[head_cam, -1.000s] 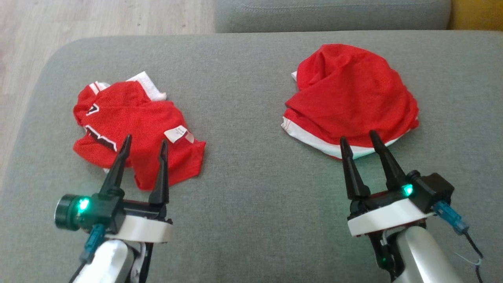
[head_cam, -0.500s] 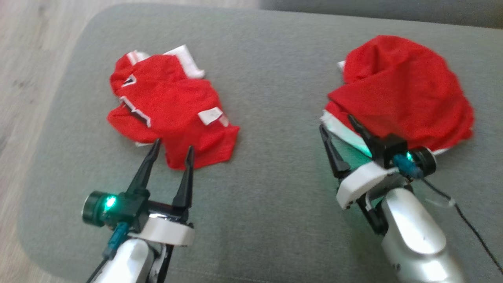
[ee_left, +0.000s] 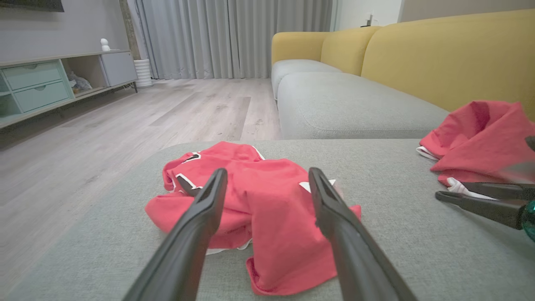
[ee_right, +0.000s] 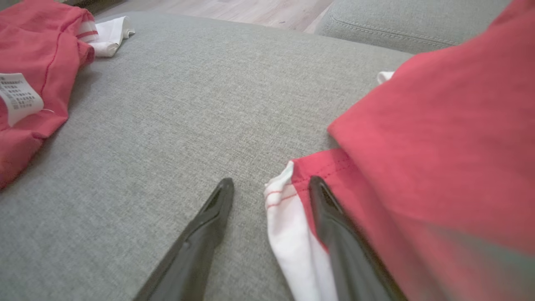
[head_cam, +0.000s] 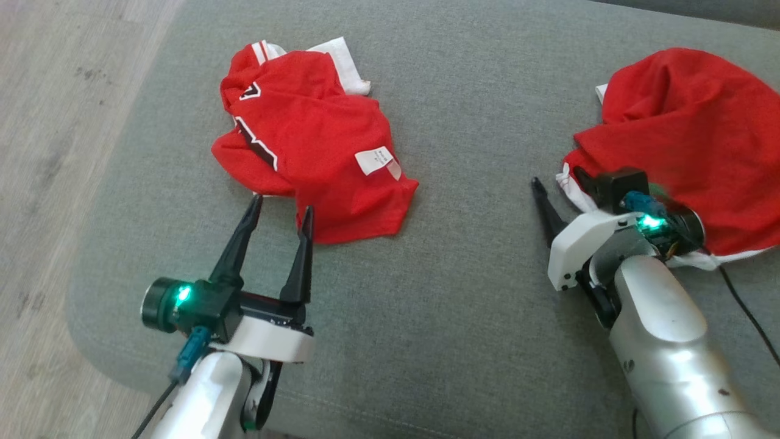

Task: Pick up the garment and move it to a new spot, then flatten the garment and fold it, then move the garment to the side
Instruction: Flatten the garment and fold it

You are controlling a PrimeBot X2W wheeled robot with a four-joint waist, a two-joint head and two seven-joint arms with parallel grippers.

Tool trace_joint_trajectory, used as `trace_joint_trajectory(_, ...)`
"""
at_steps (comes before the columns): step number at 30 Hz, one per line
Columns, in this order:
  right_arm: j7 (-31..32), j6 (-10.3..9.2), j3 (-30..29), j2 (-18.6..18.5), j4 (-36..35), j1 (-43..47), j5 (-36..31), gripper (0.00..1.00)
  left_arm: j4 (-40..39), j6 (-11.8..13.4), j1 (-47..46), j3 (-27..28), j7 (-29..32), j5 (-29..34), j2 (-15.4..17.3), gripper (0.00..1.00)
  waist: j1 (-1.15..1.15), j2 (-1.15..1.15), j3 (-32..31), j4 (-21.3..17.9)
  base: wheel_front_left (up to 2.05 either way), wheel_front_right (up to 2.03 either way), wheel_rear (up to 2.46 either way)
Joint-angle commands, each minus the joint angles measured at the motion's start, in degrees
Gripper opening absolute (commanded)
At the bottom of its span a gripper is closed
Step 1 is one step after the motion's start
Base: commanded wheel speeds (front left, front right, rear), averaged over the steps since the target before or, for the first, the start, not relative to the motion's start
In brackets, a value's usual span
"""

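Pick-up step: right tool [ee_right: 271,182] is hovering open and empty, bracketing the white hem [ee_right: 288,217] of the garment [head_cam: 682,128] lying bunched at the cushion's [head_cam: 475,274] right end, so closing on that hem is looking due next; left tool [head_cam: 278,204] is idling open, empty.

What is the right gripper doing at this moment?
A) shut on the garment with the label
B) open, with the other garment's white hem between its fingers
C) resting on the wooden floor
B: the right gripper is open, straddling the white hem of the red garment.
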Motion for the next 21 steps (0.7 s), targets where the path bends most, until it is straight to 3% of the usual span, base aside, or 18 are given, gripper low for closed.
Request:
trace_joint_trajectory(1, 0.9, -0.04, 0.9, 0.3, 0.4, -0.1, 0.4, 0.39, -1.2, 0.0, -2.1, 2.6, -0.5, 0.5, 0.5, 1.00, -0.01, 0.00, -0.1, -0.1, 0.00, 0.00, 0.00)
trace_joint_trajectory(2, 0.7, -0.04, 1.4, 0.3, 1.0, -0.2, 1.3, 0.00, -1.0, -0.2, -2.0, 2.9, -0.5, 0.7, 0.3, 1.00, -0.01, 0.00, -0.2, -0.2, 0.00, 0.00, 0.00)
trace_joint_trajectory(16, -8.8, -0.04, 13.4, 0.3, -3.4, -5.9, 16.8, 0.00, -0.7, -1.9, 0.8, 6.5, -0.5, 3.3, -1.2, 1.00, -0.01, 0.00, -7.9, -5.0, 0.00, 0.00, 0.00)
trace_joint_trajectory(21, -10.1, -0.04, 16.6, 0.3, -8.5, -15.4, 28.4, 0.00, -0.8, -2.3, 3.0, 7.1, -0.5, 3.9, -2.1, 1.00, -0.01, 0.00, -10.8, -5.2, 0.00, 0.00, 0.00)
